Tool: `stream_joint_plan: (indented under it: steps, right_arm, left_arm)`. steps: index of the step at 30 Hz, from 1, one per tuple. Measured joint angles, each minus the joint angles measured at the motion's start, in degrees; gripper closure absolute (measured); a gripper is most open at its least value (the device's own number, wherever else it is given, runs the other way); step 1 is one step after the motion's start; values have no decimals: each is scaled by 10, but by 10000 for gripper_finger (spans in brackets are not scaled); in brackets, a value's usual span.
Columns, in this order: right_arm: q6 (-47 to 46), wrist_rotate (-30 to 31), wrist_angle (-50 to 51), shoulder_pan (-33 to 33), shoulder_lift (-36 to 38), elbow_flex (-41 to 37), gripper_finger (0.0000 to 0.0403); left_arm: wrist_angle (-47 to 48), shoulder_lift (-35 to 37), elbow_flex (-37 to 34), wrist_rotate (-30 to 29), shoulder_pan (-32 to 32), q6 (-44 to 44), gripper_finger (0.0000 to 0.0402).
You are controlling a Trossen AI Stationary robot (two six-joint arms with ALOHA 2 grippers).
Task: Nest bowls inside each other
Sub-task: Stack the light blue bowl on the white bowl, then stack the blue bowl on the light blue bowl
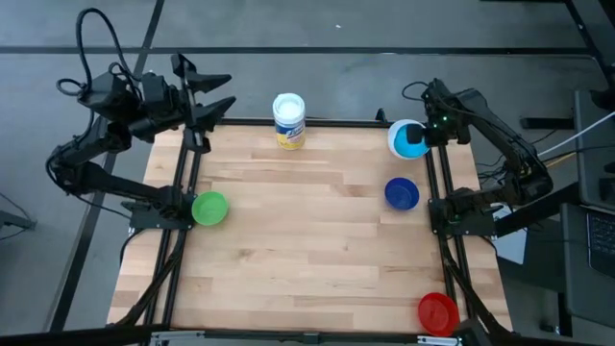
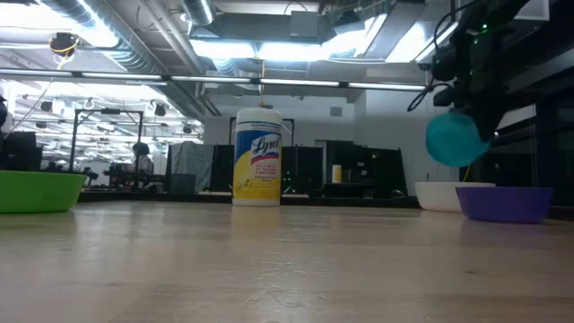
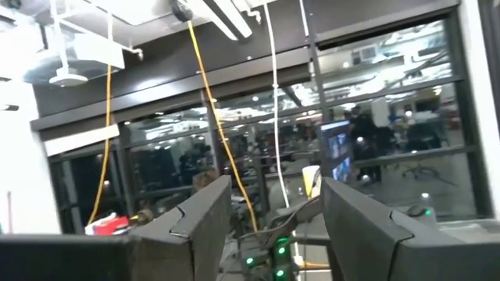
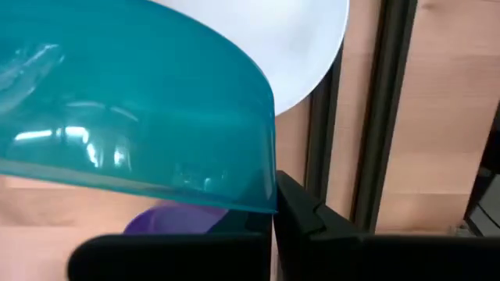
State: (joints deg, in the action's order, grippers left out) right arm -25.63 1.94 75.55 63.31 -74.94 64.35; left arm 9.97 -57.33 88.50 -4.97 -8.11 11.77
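My right gripper [image 1: 429, 135] stands at the table's far right, shut on the light blue bowl [image 2: 457, 137], which hangs just above the white bowl [image 1: 396, 135]. The white bowl rests by its base on the table. The dark blue bowl [image 1: 402, 192] sits a little nearer, the green bowl [image 1: 209, 208] at the left edge and the red bowl [image 1: 437, 312] at the near right corner. My left gripper [image 1: 219, 93] is raised beyond the far left corner, open and holding nothing. My right gripper pinches the light blue bowl's rim [image 4: 264, 197] between its two fingers, which come from above and point down. The bowl hangs tilted below the fingers [image 4: 306, 220], lifted clear of the table, over the white bowl [image 4: 289, 47].
A white canister with a yellow label [image 1: 288, 120] stands upright at the middle of the far edge. Dark frame rails [image 1: 440, 207] run along the table's left and right sides. Bare wood lies across the middle [image 1: 307, 240].
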Motion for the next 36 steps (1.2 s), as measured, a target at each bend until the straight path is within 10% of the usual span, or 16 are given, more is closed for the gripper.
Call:
stream_joint_plan:
  steps: [9,30,36]
  right_arm:
    - [-108,71,-63,-22,0,-28,403]
    - [-176,-84,-105,59,-33,-33,400]
    - [-176,-90,-105,59,-34,-33,335]
  left_arm:
    - [-17,2,0,1,54,0,208]
    - [-16,34,0,0,97,26,208]
    - [-15,44,0,1,97,30,208]
